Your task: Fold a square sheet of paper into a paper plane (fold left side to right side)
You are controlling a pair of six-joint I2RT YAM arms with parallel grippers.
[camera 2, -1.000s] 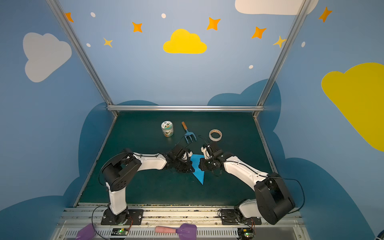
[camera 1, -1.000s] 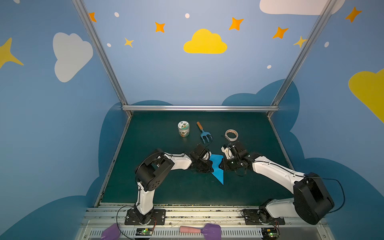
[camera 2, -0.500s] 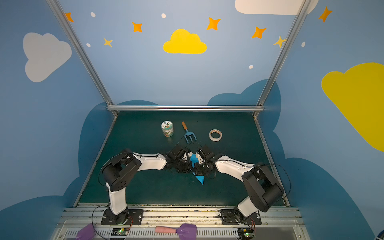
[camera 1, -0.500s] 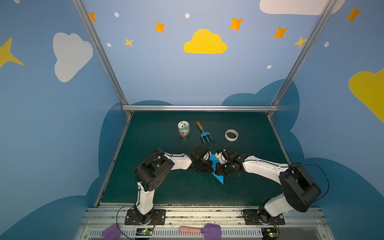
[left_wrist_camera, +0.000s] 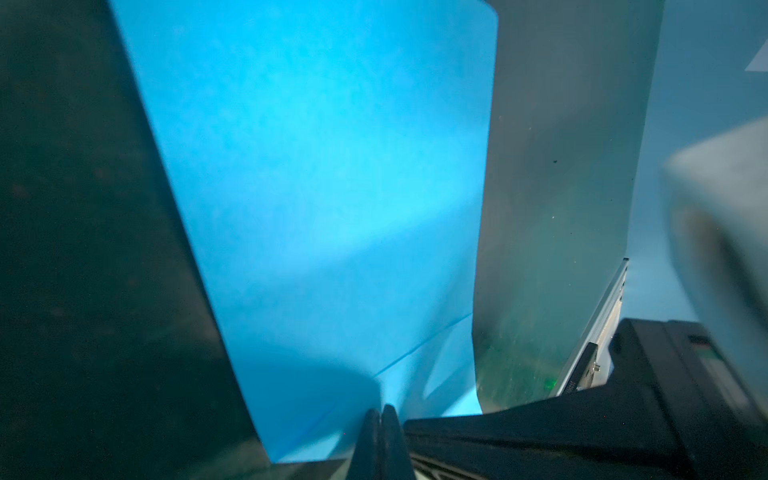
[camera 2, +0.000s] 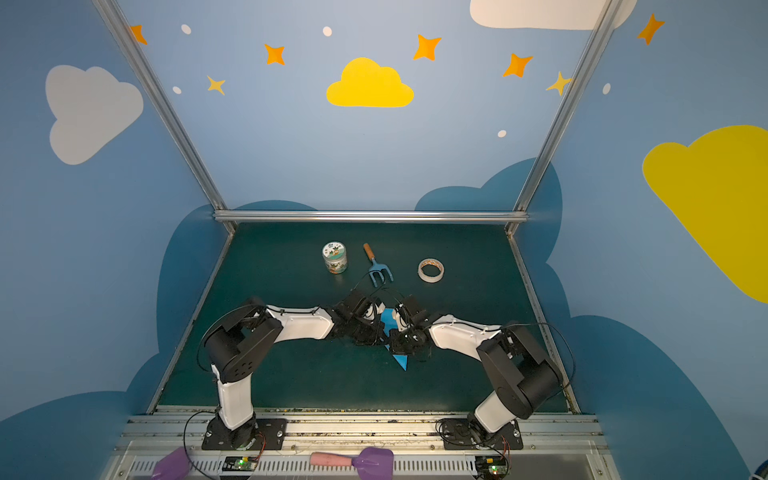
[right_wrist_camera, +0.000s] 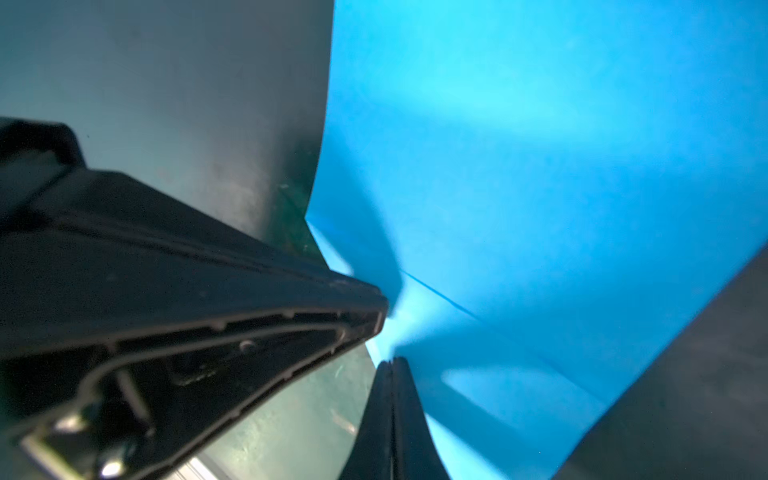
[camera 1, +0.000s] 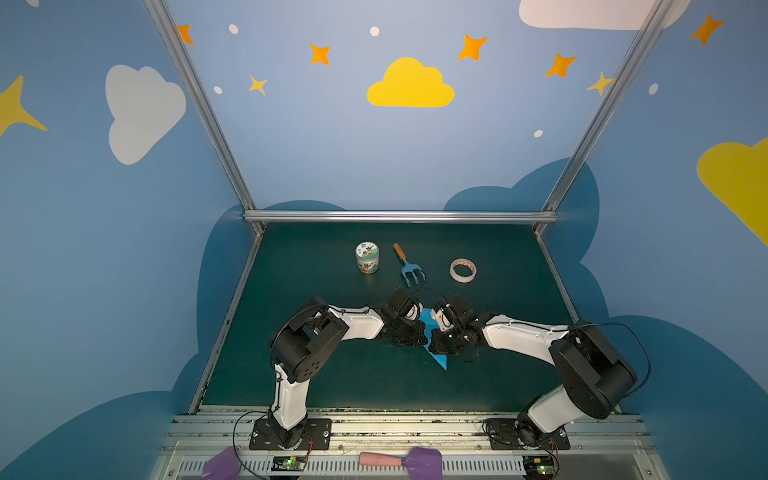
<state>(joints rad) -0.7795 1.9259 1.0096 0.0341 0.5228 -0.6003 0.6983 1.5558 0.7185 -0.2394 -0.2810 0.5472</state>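
Paper [camera 1: 437, 358]: folded blue four-sided strip, on mat [camera 1: 332, 374] centre, between both arms.
Left gripper [left_wrist_camera: 380, 415]: closed, tip on paper by crease; unchanged over 1 s.
Right gripper [right_wrist_camera: 392, 365]: closed, newly drawn in from paper's right edge, now beside left.
Pinch or press: cannot tell.
Implication: probably crease being flattened.

This is a robotics lab test cell, decorated like a playroom. Blue walls [camera 1: 332, 166] painted with clouds and stars close it in on three sides, framed by bare aluminium posts [camera 1: 199, 108]. A left arm [camera 1: 353, 327] and a right arm [camera 1: 523, 338], white and black, are bolted to a metal rail [camera 1: 415, 428] along the front of a dark green desk [camera 1: 332, 386]. A small circuit board [camera 1: 291, 462] below the rail shows a green light.
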